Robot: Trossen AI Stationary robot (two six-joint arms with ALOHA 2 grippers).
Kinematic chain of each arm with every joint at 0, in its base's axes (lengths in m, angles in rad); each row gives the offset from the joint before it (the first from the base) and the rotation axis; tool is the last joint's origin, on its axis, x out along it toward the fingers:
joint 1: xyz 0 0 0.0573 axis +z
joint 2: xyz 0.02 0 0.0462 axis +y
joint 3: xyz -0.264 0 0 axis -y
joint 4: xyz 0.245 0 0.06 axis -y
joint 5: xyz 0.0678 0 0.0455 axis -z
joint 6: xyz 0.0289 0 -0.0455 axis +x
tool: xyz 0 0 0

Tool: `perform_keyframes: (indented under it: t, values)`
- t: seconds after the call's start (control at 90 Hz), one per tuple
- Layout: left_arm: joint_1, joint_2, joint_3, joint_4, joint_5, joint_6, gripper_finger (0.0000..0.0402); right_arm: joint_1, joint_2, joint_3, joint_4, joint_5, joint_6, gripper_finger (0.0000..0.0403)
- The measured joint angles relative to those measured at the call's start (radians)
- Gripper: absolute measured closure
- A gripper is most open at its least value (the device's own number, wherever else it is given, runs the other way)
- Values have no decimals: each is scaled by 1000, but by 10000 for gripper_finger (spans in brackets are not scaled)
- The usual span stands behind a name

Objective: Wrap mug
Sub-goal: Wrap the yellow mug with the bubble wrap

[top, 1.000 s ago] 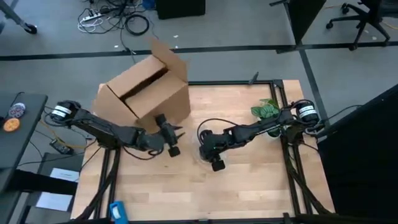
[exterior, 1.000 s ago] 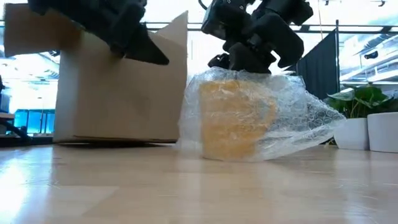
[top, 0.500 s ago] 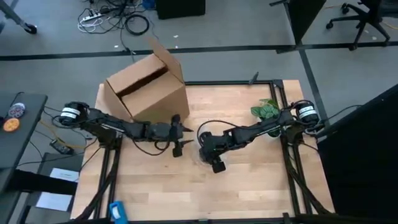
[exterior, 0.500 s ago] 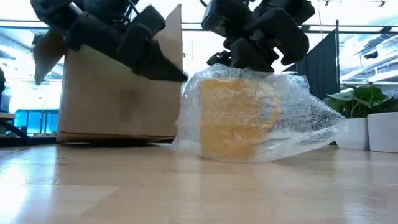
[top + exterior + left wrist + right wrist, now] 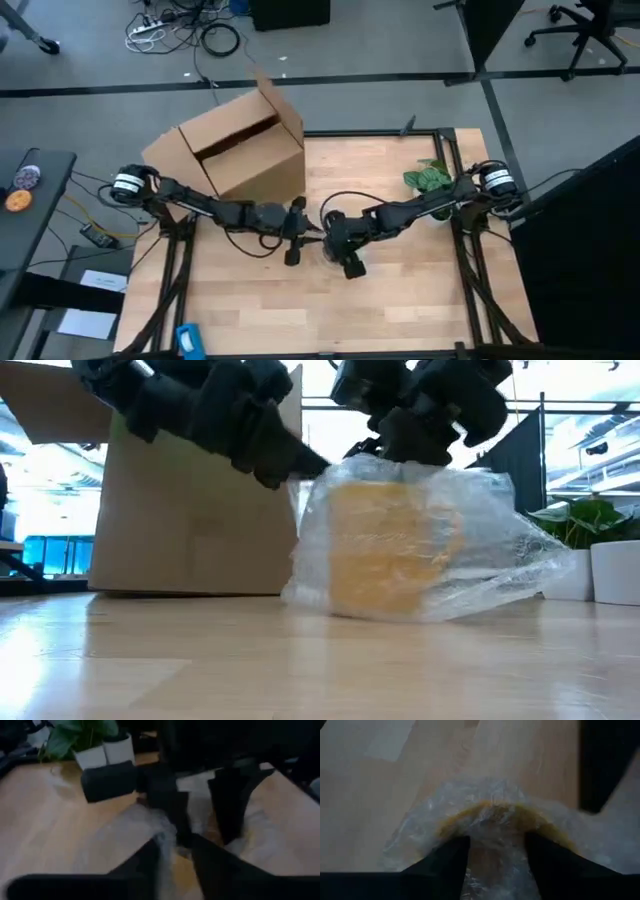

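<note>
Low view — mug point(image 5: 392, 548) stands upright, plastic-covered — handle rightward.

1. Left arm point(image 5: 200, 205): dark, slender links joined in a chain, with a white-and-silver cylindrical cap at the shoulder joint; thin black cables run along the links.
2. Right arm point(image 5: 420, 208): the same dark build, with a matching white-ringed cap at its shoulder and a black cable looping beside the forearm.
3. Left tool point(image 5: 296, 230): black and blocky, ending in two tapered dark fingers point(image 5: 210, 865) with flat, wedge-like faces.
4. Right tool point(image 5: 338, 245): black, bulky housing of rounded blocks; its two dark fingers point(image 5: 445, 860) are broad, matte and smooth-edged.
</note>
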Motion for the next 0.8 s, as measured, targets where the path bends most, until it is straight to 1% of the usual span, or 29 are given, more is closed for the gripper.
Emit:
perform_keyframes:
  t: [0.033, 0.078, 0.211, 0.3, 0.411, 0.522, 0.622, 0.711, 0.8]
  values:
    - [-4, 0, 10, -16, -12, 0, 376, 1, -9, 0, -8, 2, 9, 204]
    - [-8, 0, 18, -38, -35, -3, 390, 5, -18, 0, -20, 2, 20, 190]
    - [-13, 0, 42, -91, -82, -23, 397, 15, -62, 0, -41, 2, 29, 147]
    - [-13, 0, 44, -101, -85, -27, 400, 27, -99, 0, -72, 4, 43, 122]
    - [-13, 0, 44, -110, -101, -31, 401, 43, -146, 1, -120, 9, 62, 98]
    - [-13, 0, 44, -124, -116, -46, 401, 60, -213, 1, -164, 19, 97, 82]
    - [-13, 0, 44, -127, -129, -46, 402, 79, -287, 2, -243, 80, 135, 75]
    - [-13, 0, 44, -127, -131, -46, 402, 94, -347, 2, -369, 191, 192, 75]
    - [-13, 0, 44, -126, -131, -46, 402, 105, -380, 2, -536, 289, 292, 82]
